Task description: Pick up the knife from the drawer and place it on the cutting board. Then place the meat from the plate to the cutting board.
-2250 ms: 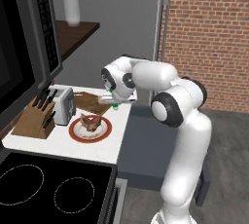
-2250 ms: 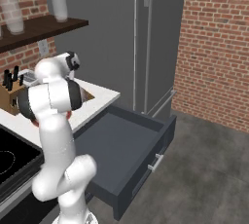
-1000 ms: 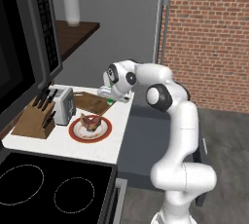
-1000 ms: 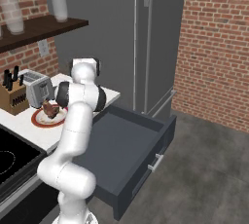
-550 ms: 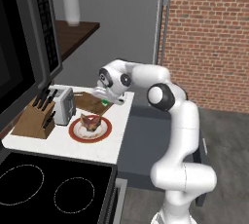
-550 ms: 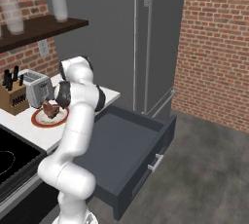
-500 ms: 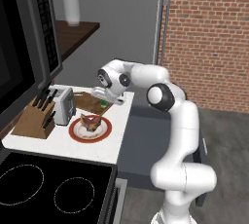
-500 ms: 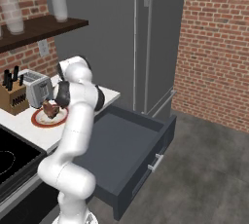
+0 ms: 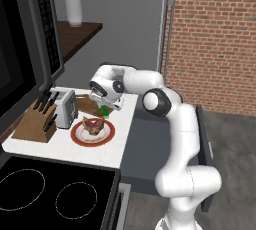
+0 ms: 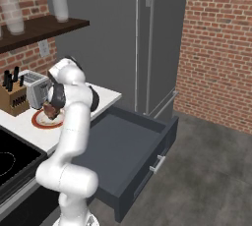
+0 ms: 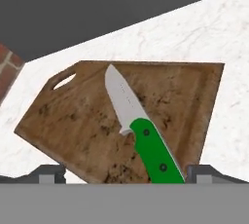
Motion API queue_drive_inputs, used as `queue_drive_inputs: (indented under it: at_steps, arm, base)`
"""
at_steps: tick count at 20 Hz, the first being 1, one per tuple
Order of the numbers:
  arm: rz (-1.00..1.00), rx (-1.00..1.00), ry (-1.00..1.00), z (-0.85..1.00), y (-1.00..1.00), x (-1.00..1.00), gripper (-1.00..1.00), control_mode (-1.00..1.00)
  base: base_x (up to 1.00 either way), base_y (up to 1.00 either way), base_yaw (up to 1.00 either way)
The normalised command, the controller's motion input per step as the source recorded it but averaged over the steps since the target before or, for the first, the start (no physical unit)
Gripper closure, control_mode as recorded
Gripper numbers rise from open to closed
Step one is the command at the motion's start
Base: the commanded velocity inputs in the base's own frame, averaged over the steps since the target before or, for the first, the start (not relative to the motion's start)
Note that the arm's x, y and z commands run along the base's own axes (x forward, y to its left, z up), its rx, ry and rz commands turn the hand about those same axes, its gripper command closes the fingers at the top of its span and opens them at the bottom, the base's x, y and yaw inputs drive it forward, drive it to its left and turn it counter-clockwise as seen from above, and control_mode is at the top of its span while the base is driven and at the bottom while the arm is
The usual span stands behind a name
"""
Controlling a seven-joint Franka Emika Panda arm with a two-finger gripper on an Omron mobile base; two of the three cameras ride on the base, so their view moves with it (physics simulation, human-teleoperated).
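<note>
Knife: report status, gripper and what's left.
Gripper open above board. Knife flat on board, released. Meat on plate, not yet picked. Nothing blocking.

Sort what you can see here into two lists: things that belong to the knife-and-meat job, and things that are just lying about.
Job: knife, cutting board, meat, plate, drawer.

Lying about: knife block, toaster, stove, fridge, shelf cup.
</note>
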Motion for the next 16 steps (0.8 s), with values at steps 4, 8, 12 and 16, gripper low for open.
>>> queue_drive_inputs:
  at_steps: [4,8,12,16]
  arm:
    - [-0.12,0.00,0.00,1.00,-0.07,-0.63,-1.00,-1.00]
    - [-0.11,0.00,0.00,1.00,-0.14,-0.67,-1.00,-1.00]
    - [-0.07,0.00,0.22,1.00,-0.01,-0.64,-1.00,-1.00]
    - [-0.02,0.00,0.47,0.99,-0.02,-0.73,-1.00,-1.00]
  base:
    - [0.00,0.00,0.00]
    - [0.00,0.00,0.00]
    - [0.00,0.00,0.00]
    - [0.00,0.00,0.00]
